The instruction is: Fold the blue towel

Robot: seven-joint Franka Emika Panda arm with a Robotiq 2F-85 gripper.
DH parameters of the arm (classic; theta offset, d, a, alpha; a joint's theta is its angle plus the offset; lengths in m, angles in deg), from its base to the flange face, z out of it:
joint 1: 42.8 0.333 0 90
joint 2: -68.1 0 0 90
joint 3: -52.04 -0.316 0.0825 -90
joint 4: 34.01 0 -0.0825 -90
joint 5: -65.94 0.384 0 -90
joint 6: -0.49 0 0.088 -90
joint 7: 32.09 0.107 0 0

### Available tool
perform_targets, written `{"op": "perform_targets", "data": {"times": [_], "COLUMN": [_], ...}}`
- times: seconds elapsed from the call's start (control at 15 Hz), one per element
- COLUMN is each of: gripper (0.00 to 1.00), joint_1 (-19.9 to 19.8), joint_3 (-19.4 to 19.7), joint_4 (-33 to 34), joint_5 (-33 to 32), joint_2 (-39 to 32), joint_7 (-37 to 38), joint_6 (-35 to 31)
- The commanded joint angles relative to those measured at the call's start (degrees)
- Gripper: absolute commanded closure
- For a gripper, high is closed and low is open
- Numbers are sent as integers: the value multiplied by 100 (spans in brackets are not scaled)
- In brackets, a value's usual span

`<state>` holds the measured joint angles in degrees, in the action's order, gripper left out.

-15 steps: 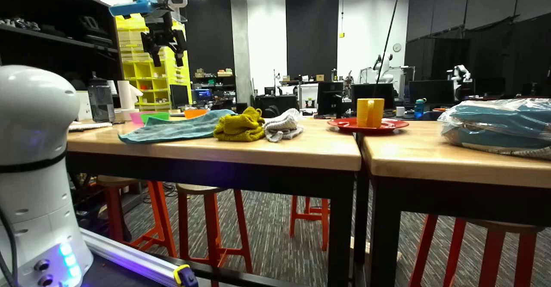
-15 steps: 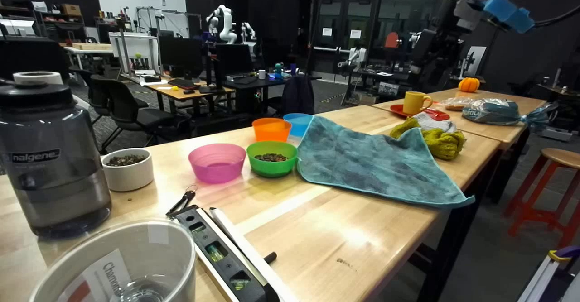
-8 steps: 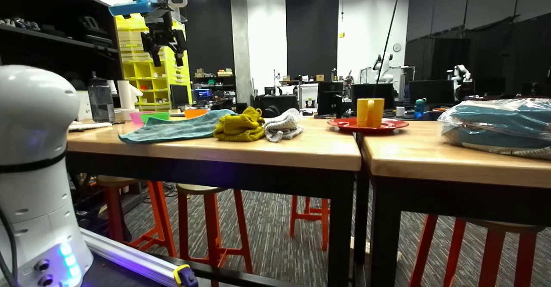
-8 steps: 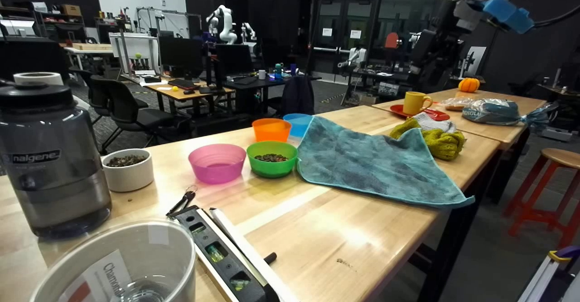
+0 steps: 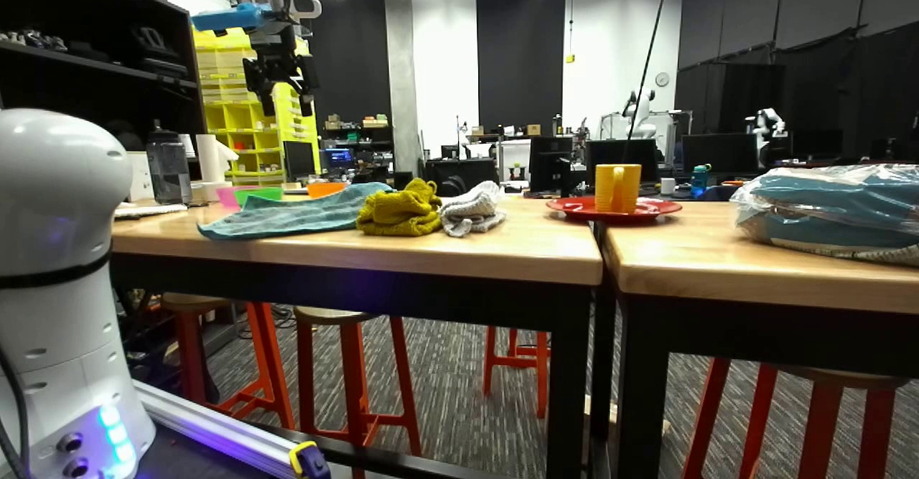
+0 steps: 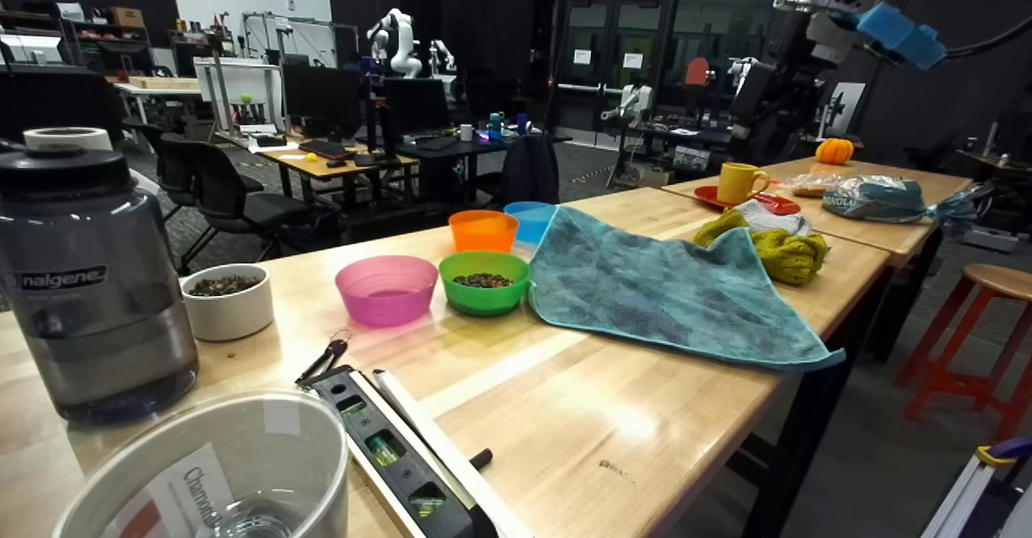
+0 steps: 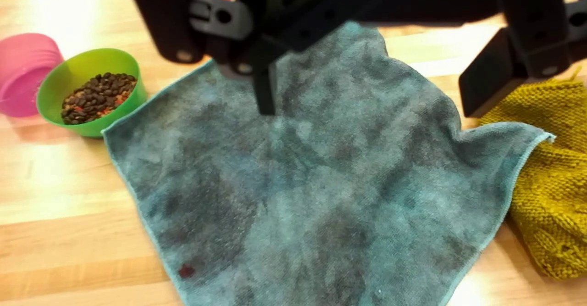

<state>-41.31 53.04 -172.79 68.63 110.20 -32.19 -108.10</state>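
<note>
While the gripper [image 5: 288,108] hovers, the towel [image 7: 312,191] lies below.

the teal-blue, four-sided cloth towel [image 7: 321,182] is matt and softly napped; the mustard-yellow, bunched knitted rag [image 7: 557,200] looks coarse and rough; the pale, flat wooden table [image 6: 580,409] is smooth and glossy; the round green plastic bowl [image 6: 484,302] is smooth.

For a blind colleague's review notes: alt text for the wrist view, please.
A blue towel lies spread on a wooden tabletop beneath an open gripper. At left is a green bowl of dark pellets; at right, a mustard knitted cloth.
</note>
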Motion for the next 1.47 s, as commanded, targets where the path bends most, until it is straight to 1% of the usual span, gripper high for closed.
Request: {"op": "perform_targets", "data": {"times": [0.0, 0.4, 0.67, 0.93, 1.13, 1.4], "gripper": [0, 0, 0, 0, 0, 0], "joint_1": [-123, -451, -716, -916, -1003, -1005], "joint_3": [206, 505, 663, 760, 838, 936], "joint_4": [-81, -366, -526, -519, -476, -419], "joint_5": [-41, -265, -475, -653, -646, -497], "joint_2": [-99, -389, -696, -1072, -1389, -1732], "joint_7": [-252, -384, -330, -316, -306, -323], "joint_6": [-128, -329, -768, -1286, -1615, -1897]}}
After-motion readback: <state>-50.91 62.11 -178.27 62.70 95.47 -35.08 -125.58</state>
